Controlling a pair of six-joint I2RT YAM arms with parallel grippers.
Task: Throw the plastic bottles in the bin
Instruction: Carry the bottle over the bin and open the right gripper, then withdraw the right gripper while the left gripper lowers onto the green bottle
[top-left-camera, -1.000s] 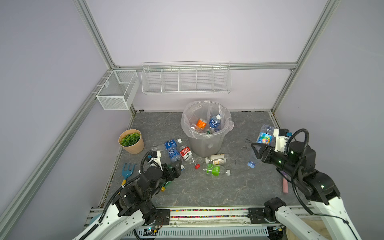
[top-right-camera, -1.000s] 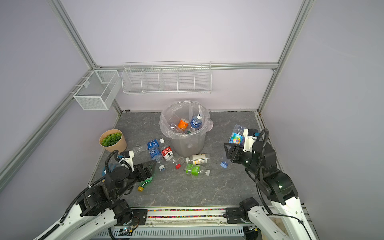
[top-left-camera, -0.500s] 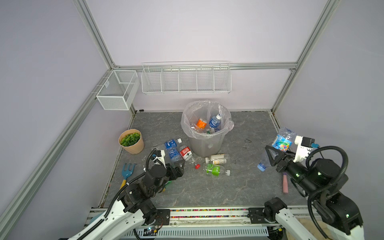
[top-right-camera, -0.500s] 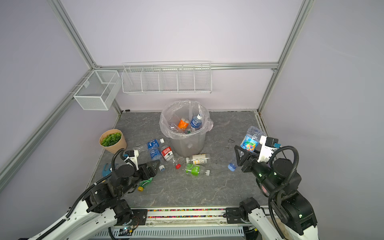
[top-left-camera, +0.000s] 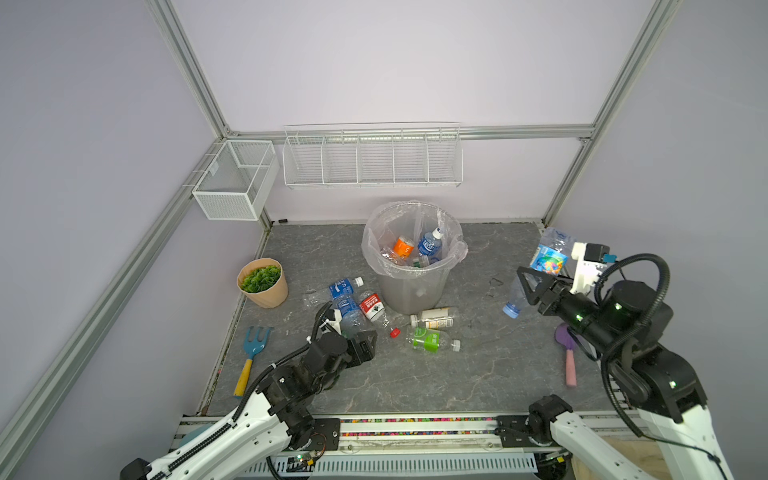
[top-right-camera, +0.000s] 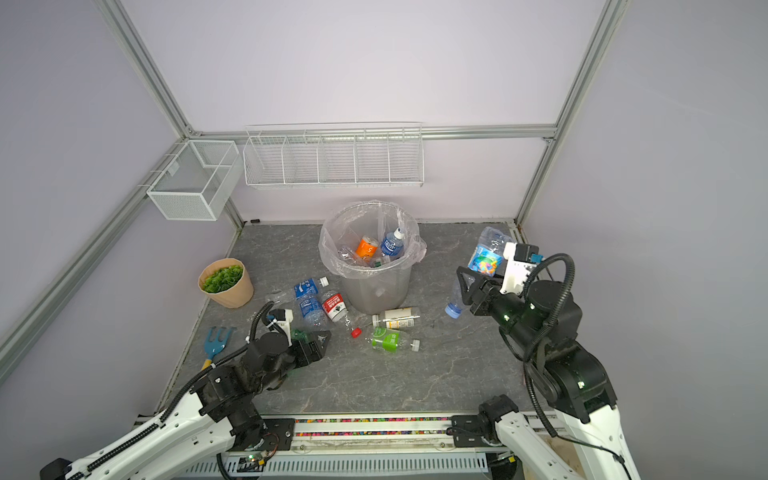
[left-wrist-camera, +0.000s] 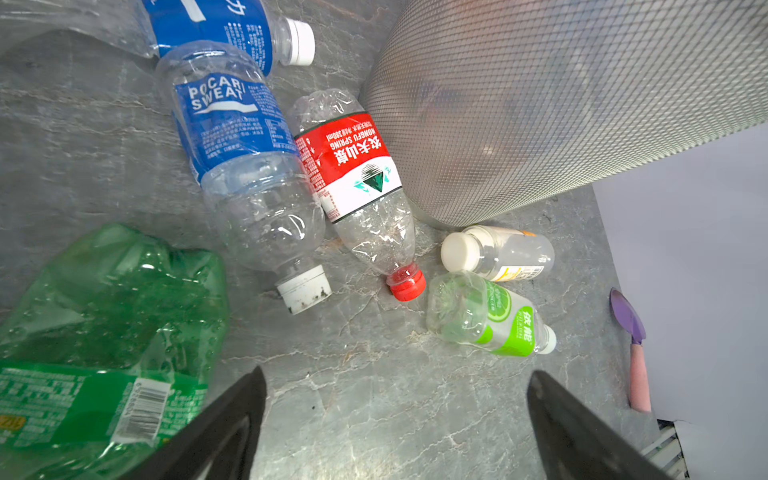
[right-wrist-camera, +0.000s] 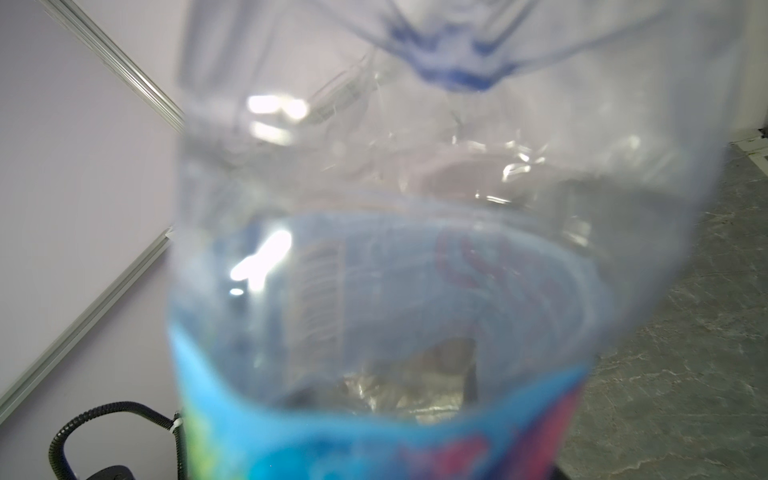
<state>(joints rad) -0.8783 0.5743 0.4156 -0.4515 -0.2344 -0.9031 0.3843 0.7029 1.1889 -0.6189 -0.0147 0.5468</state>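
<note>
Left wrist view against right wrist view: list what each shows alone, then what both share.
Left wrist only: the open left claw, a red-labelled clear plastic bottle, a crushed green plastic bottle and a purple shovel with a pink handle. Right wrist only: a blurred clear plastic bottle with a bright blue label, filling the frame. Both: grey marbled floor and lilac wall.

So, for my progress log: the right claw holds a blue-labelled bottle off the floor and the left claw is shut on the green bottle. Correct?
No: the left claw is open and empty; the left wrist view shows the green bottle lying on the floor beside it. The right claw holds the blue-labelled bottle off the floor.
</note>
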